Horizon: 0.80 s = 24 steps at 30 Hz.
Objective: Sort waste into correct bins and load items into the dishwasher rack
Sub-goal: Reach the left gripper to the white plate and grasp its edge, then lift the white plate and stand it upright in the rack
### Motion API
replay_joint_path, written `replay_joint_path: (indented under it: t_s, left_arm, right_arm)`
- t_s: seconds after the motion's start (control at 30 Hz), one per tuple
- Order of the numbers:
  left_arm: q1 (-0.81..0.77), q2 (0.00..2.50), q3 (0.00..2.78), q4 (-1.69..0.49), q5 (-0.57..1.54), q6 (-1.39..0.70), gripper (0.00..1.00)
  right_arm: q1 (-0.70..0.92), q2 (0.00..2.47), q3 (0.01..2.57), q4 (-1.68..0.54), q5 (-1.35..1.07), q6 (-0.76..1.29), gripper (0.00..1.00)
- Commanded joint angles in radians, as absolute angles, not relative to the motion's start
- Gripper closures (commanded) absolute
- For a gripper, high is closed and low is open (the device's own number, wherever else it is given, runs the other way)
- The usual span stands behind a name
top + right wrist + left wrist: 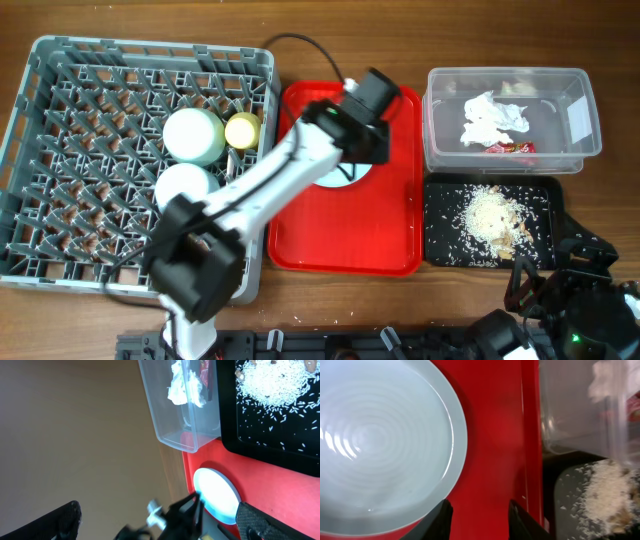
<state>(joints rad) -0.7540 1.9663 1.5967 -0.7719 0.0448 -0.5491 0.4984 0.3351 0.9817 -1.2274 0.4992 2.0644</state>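
The light blue plate (380, 445) lies on the red tray (495, 435); in the overhead view only its edge (345, 180) shows under my left arm. My left gripper (480, 521) hangs just over the tray, open, nothing between its fingers, the left fingertip (442, 517) at the plate's rim. Two pale bowls (193, 135) (185, 185) and the yellow-green cup (243, 130) stand in the grey dishwasher rack (60, 150). The clear tub (575, 115) holds the napkin (492, 118) and red wrapper (510, 147). Rice scraps (492, 212) lie in the black tray (440, 240). My right gripper (162, 520) is wide open and holds nothing.
The right arm (560, 300) sits low at the table's front right corner, below the black tray. The left arm (270, 180) stretches diagonally from the front left over the rack's right edge to the red tray. A black cable (300, 45) loops from the left arm above the tray.
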Motion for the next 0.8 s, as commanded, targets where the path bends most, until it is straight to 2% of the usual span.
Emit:
replay_joint_path:
  t_s: [0.0, 0.27, 0.37, 0.53, 0.63, 0.77]
  left_arm:
    - [-0.799, 2.078, 1.603, -0.723, -0.075, -0.555, 0.63]
    - [-0.810, 2.239, 1.603, -0.690, -0.133, -0.555, 0.69]
    - [-0.810, 2.265, 1.603, -0.692, -0.133, -0.555, 0.96]
    - [-0.809, 2.192, 1.644, -0.786, -0.132, -0.554, 0.96]
    - [-0.807, 2.049, 1.733, -0.914, -0.127, -0.555, 0.96]
    - [-0.803, 1.792, 1.812, -0.971, 0.041, -0.555, 0.96]
  right_arm:
    - [0.498, 0.324, 0.979, -1.228, 0.513, 2.071, 0.00]
    - [0.498, 0.324, 0.979, -1.229, 0.513, 2.071, 0.00]
    - [0.498, 0.324, 0.979, -1.229, 0.513, 2.071, 0.00]
    - [0.498, 0.324, 0.979, -1.228, 0.513, 2.071, 0.00]
    - [0.498, 0.324, 0.979, -1.229, 0.513, 2.071, 0.00]
    - [0.498, 0.324, 0.979, -1.229, 0.513, 2.071, 0.01]
